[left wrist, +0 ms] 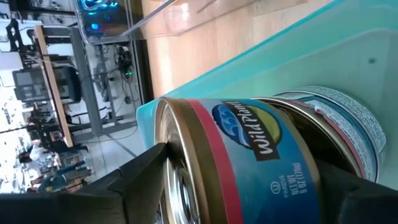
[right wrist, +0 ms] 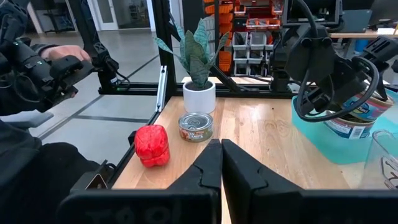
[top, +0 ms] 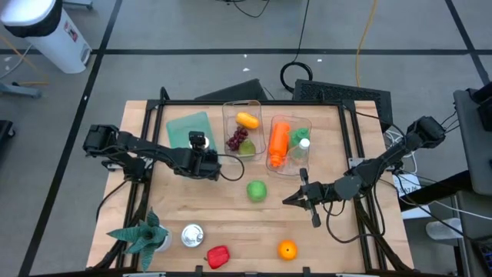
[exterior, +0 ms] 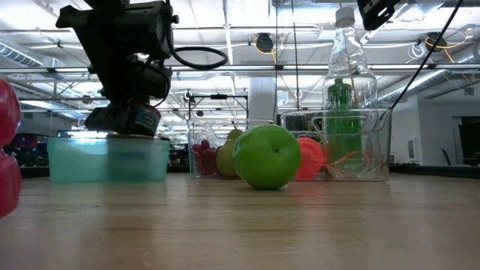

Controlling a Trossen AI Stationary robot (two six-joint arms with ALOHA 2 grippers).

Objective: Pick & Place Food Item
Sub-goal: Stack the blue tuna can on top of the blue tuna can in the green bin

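My left gripper (top: 200,148) is shut on a blue-labelled tin can (left wrist: 249,162) over the teal container (top: 184,125) at the table's far left. In the low view the can (exterior: 140,118) shows tilted, just above the container's rim (exterior: 109,142). A second can (left wrist: 348,124) lies in the container below it. My right gripper (top: 296,198) is shut and empty, well above the table to the right of a green apple (top: 257,190) that rests on the wood. My left gripper pinches the can between its two fingers. One finger (left wrist: 134,180) is at the can's lid end (left wrist: 177,186), the other finger (left wrist: 354,199) at the opposite end. The fingers slant down toward the far edge. Whether the can touches the can below, I cannot tell.
Two clear bins stand right of the teal container, one (top: 242,127) with yellow fruit, grapes and a pear, one (top: 288,142) with an orange bottle and a green bottle. Near the front edge are a potted plant (top: 146,235), a can (top: 192,235), a red pepper (top: 218,256) and an orange (top: 287,249).
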